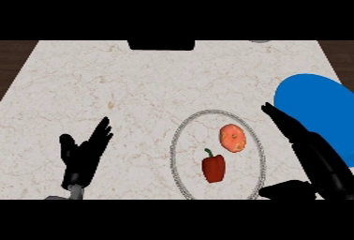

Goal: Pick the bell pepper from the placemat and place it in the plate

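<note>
Currently the bell pepper (213, 168) lies on the placemat (173, 149), just left of the right hand's (319, 159) fingers (282, 121) and apart from them. An orange round fruit (233, 138) sits beside it, nearer their tips. Right fingers are straight and open, holding nothing, at the blue plate's (311, 98) edge. Left hand (79, 159) is open, fingers up, well left of the placemat over the tabletop (104, 75).

Background as I see it from the head view:
- Counter (104, 79): one pale stone-look top, cream with faint tan veining. It fills most of my view and narrows toward the far edge.
- Dark brown surface (10, 61): wood-toned, showing beyond both far corners of the counter.
- Black block (162, 45): at the far edge, centre.
- Grey item (259, 41): at the far edge, right of the block, mostly cut off.
- Light: even and soft.
</note>
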You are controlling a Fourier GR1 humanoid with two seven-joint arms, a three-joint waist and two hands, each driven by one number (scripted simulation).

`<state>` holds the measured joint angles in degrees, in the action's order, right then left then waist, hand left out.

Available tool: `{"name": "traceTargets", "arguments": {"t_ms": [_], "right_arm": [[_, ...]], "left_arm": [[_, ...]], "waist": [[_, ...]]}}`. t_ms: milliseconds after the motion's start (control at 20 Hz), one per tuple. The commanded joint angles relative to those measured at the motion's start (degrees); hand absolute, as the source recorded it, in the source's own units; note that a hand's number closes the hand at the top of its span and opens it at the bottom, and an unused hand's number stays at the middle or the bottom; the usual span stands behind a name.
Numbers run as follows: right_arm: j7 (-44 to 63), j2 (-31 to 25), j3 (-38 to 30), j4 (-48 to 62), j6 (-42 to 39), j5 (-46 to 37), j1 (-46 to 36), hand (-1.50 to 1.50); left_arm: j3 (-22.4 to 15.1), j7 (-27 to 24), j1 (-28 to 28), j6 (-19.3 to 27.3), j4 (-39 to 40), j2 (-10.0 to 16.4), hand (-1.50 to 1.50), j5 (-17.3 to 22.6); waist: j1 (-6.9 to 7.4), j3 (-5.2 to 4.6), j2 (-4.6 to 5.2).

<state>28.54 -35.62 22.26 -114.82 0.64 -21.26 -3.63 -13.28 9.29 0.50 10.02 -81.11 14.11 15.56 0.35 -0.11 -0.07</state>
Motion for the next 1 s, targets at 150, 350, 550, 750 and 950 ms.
{"name": "traceTargets", "arguments": {"t_ms": [150,350,550,750,950], "right_arm": [[9.7,10.2,5.9,3.1,-5.5,-9.4,-5.3,-1.50],[12.0,14.8,11.0,6.5,-3.8,-17.4,-3.8,-1.50],[12.8,17.7,11.8,7.7,-5.9,-17.9,-1.9,-1.50],[14.4,22.5,11.9,8.4,-9.3,-19.4,-2.5,-1.50],[11.0,27.1,13.2,15.8,-4.7,-23.4,-3.5,-1.50]], "left_arm": [[0.9,-1.1,0.4,-0.6,1.2,-2.5,0.00,-2.0],[0.5,-0.1,0.4,0.1,1.8,-3.4,0.00,-3.7],[2.5,-0.1,3.1,-3.2,-0.9,-1.7,0.00,-2.1],[5.5,0.5,-3.7,-3.4,4.1,-3.8,0.00,-3.1],[5.6,1.3,2.8,-4.8,-2.0,-1.8,0.00,-3.0]], "waist": [[-0.19,0.09,0.05],[-0.26,0.10,0.04],[-0.18,0.11,0.01],[-0.35,0.10,0.05],[-0.05,0.11,0.03]]}}
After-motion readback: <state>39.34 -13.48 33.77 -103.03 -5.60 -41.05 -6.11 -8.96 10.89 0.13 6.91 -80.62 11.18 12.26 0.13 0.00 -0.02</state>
